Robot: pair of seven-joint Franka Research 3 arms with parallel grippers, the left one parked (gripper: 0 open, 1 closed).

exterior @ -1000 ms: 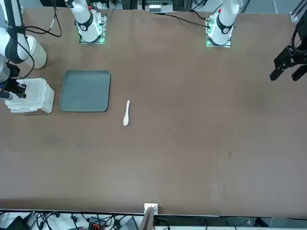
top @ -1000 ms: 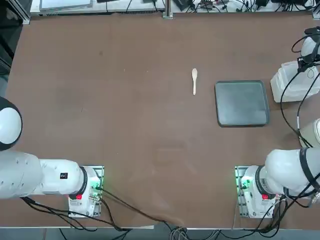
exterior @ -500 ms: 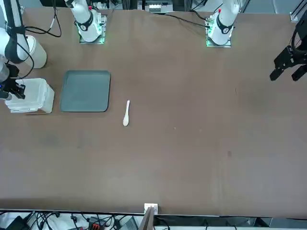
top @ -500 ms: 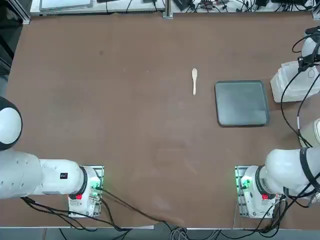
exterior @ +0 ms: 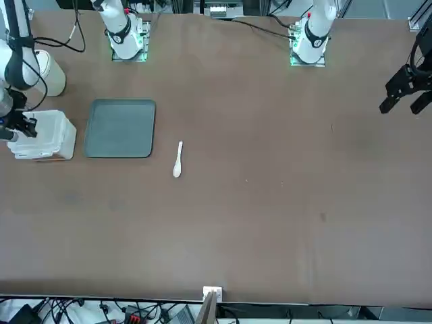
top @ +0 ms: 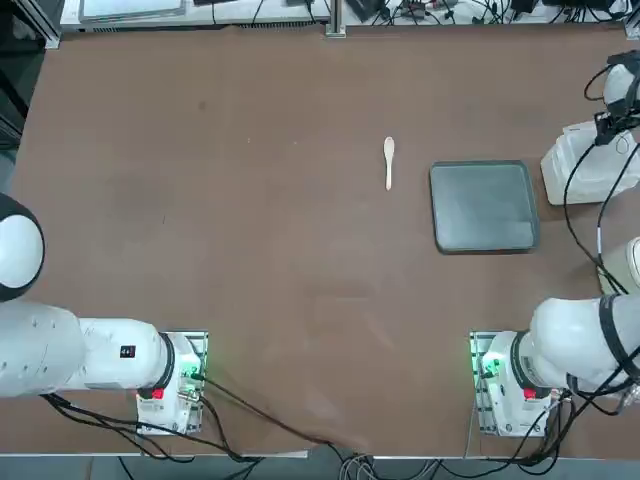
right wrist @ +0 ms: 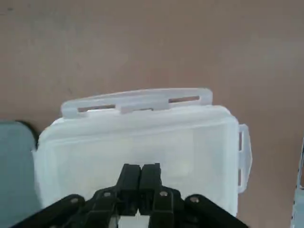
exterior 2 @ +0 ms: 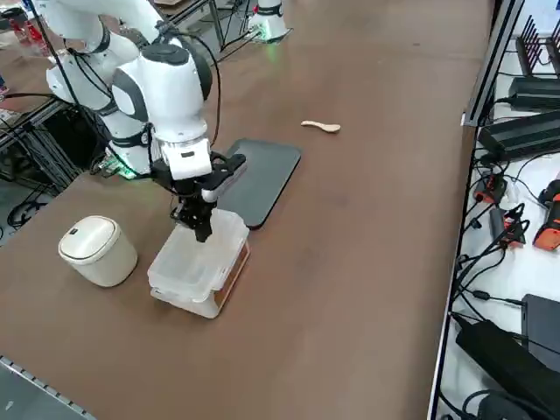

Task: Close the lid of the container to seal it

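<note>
From my end, I have the right arm's black two-finger gripper (right wrist: pixel 141 166) over the translucent white squarish plastic container with rounded corners (exterior 2: pixel 198 273), its two fingers brought together side by side with nothing between them. The translucent white plastic lid (right wrist: pixel 128 156) lies across the top of the container, covering the opening, and the flap along one of its long edges sticks outward, with narrow slots through it; a second slotted flap juts out at a short side. The fingertips are over the lid's upper face; I think they may be resting on it, but the views I get are too poor to be sure of contact. The container sits on the brown tabletop (top: pixel 300 230) toward the right side of the table, in the far part as seen from the arms' bases. Just beside it, on its left, lies the flat dark grey-green square tray with rounded corners (top: pixel 484 206), and farther left, apart from the tray, I see a small white spoon (top: pixel 389 163). Nearer the right arm's base than the container stands a round cream-white canister with a lid of its own (exterior 2: pixel 98 251), upright and apart from the container.
</note>
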